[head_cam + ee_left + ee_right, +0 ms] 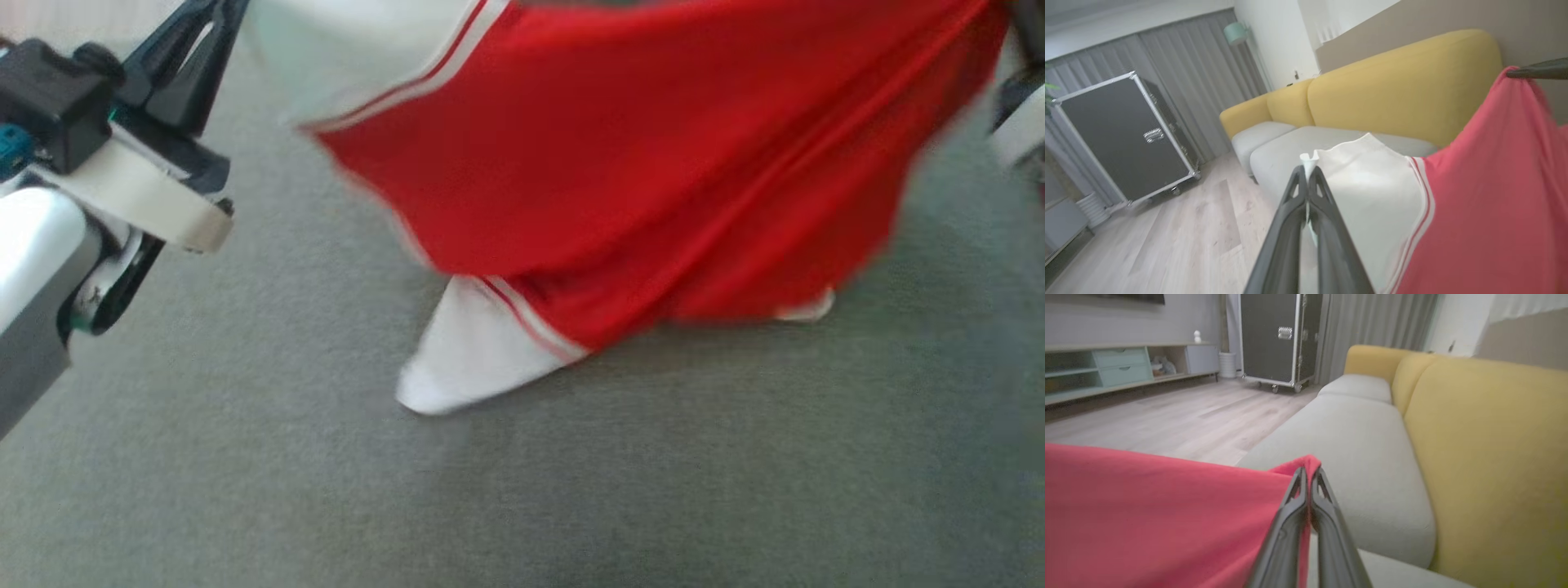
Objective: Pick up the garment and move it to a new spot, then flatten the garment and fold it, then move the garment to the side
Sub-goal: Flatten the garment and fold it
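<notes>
Hanging stretched btwn both arms, your garment [653, 163], red w/ white sleeves, is over the grey sofa seat [245, 457]; its lower sleeve tip [465, 359] touches the cushion, the rest is lifted. You've got the left end effector [1307, 173] pressed together, pinching a white sleeve corner, and the right end effector [1308, 473] pressed together on a red edge. Yellow backrest [1404, 81] is behind; a black flight case [1122, 139] and grey curtains [1200, 73] stand farther off by the wood floor [1180, 237].
</notes>
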Robot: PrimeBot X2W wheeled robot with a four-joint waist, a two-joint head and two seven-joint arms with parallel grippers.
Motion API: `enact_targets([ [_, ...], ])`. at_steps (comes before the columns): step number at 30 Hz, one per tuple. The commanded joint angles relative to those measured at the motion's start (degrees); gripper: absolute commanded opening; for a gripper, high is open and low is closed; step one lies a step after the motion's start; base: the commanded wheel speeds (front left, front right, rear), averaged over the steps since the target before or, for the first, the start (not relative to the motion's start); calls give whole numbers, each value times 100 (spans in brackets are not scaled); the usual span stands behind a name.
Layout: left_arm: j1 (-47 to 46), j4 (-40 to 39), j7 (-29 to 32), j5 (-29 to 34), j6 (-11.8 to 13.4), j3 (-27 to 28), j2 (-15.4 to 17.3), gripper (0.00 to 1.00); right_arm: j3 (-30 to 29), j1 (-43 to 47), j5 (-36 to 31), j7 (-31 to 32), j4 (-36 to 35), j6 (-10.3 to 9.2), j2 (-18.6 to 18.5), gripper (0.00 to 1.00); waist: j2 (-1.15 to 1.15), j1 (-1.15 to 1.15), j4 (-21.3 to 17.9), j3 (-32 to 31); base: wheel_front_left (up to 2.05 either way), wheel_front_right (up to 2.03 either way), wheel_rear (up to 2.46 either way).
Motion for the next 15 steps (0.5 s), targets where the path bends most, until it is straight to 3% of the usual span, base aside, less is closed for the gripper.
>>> enact_targets([
  [1, -266, -50, -55, 17, -4, 359, 156, 0, -147, -100, -44, -92, -104, -4, -204, 0, 0, 1, -174, -133, 0, 0, 0],
  [6, 86, -242, -92, -137, 28, 274, 184, 0, -367, 558, -7, -114, -815, -4, -535, 0, 0, 1, -311, -200, 0, 0, 0],
  [11, 745, -492, -156, -285, 270, 131, 370, 0, -406, 2450, 264, -116, -1579, -4, -1014, 0, 0, 1, -275, -258, 0, 0, 0],
  [15, 1375, -754, -221, -482, 477, 45, 618, 0, -669, 4127, 410, -116, -2126, -4, -1040, 0, 0, 1, -320, -343, 0, 0, 0],
])
